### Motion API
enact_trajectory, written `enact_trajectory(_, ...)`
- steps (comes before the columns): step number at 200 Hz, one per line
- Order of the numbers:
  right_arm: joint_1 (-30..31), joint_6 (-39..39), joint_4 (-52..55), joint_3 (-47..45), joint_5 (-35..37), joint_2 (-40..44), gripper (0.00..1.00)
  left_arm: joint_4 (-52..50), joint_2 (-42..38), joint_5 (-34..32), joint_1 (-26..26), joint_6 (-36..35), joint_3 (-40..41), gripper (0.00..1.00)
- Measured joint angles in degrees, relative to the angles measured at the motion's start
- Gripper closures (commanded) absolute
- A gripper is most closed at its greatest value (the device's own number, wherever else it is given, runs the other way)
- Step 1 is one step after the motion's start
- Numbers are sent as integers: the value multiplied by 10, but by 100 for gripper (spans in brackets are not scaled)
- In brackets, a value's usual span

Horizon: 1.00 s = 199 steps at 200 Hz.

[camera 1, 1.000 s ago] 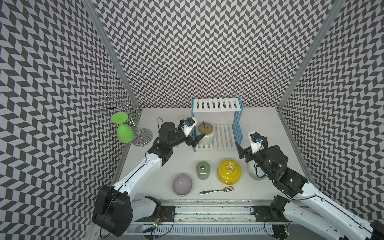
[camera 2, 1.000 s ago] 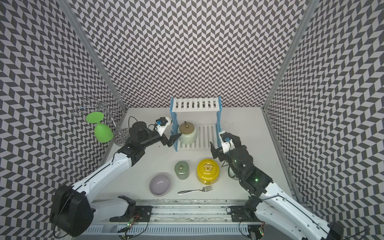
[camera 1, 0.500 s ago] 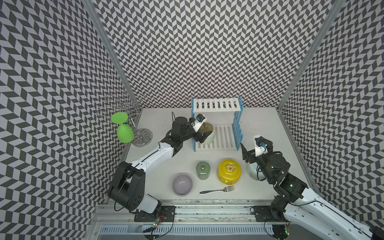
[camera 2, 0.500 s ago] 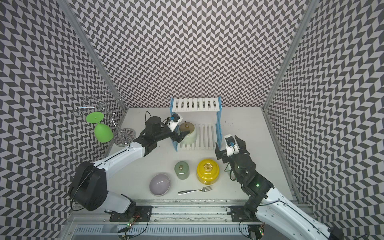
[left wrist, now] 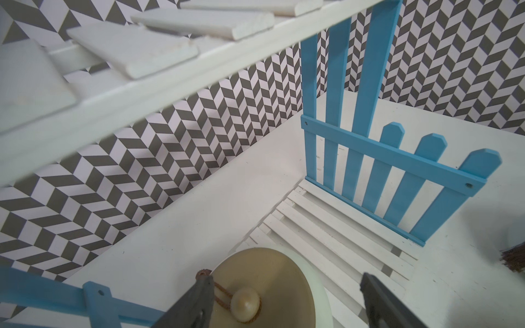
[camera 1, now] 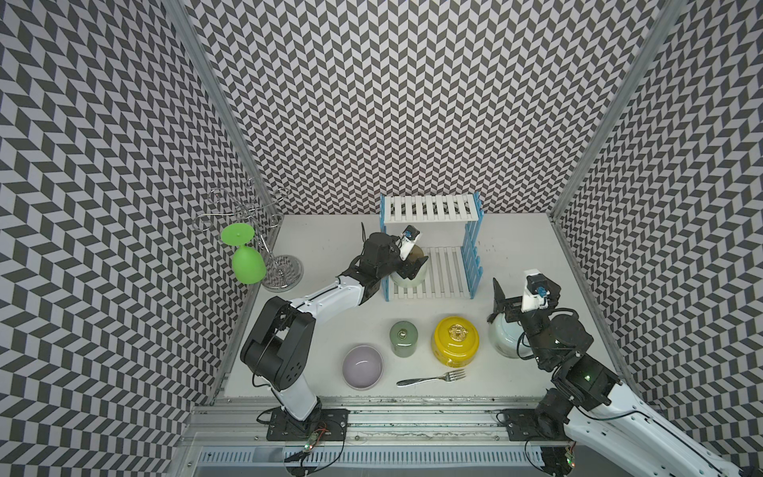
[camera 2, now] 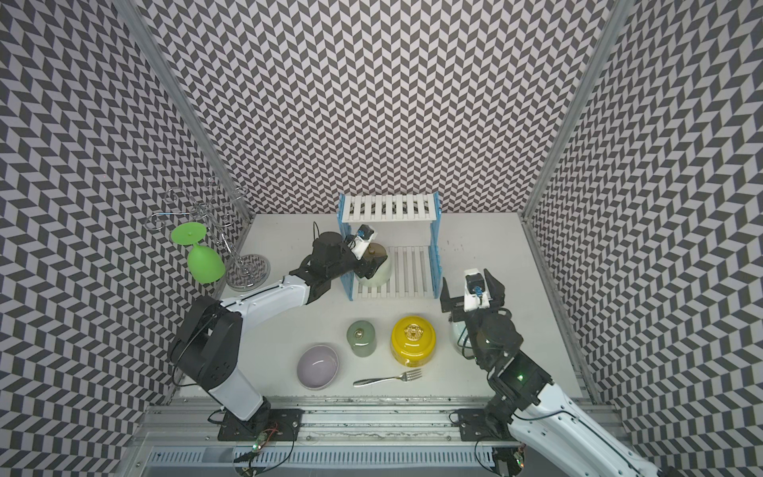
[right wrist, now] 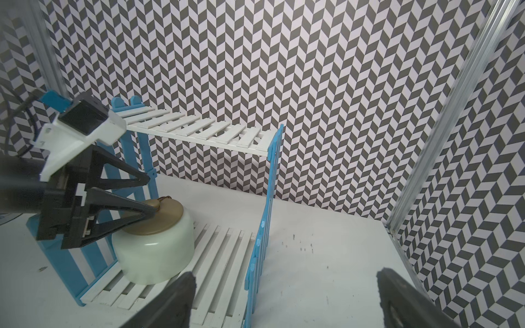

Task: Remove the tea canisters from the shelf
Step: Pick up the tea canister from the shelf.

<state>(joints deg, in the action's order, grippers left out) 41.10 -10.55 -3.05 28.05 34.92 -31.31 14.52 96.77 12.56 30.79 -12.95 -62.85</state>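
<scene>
top views, task's thing: the cream canister (camera 1: 406, 281) is sitting on the lower tier of the shelf (camera 1: 448, 272). the yellow canister (camera 1: 455, 340), grey-green canister (camera 1: 403, 338) and pale blue-white canister (camera 1: 501, 336) are standing on the counter (camera 1: 322, 247).
top views, arms: the left end effector (camera 1: 415, 267) is reaching in over the shelf's left side. the right end effector (camera 2: 468, 291) is hovering open over the pale blue-white canister, so a careless swing could be toppling it.
left wrist, grip: the jaws are standing apart across the tan lid (left wrist: 272, 281), with the knob (left wrist: 245, 304) sitting just beside one finger (left wrist: 199, 301). closing off-centre could be shoving the lid sideways.
left wrist, lift: pinching only the knob risks raising the lid alone. the upper tier (left wrist: 142, 51) is leaving little headroom.
right wrist, snag: the left arm is crossing the picket side (right wrist: 99, 255), and a sideways pull could be dragging the shelf.
</scene>
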Motion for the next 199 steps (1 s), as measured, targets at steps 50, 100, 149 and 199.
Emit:
enact_trajectory(50, 0, 0, -1, -5, 2, 3, 0, 12, 39, -35, -1, -2, -22, 24)
enact_trajectory(100, 0, 0, -1, -7, 1, 3, 0, 2, 84, -52, -2, 7, -60, 34)
enact_trajectory(149, -2, -4, -2, -8, 1, 3, 0, -14, 103, -54, -2, 17, -75, 40)
enact_trajectory(199, -4, -4, -3, -10, 1, 10, 0, -28, 106, -64, -11, 32, -75, 43)
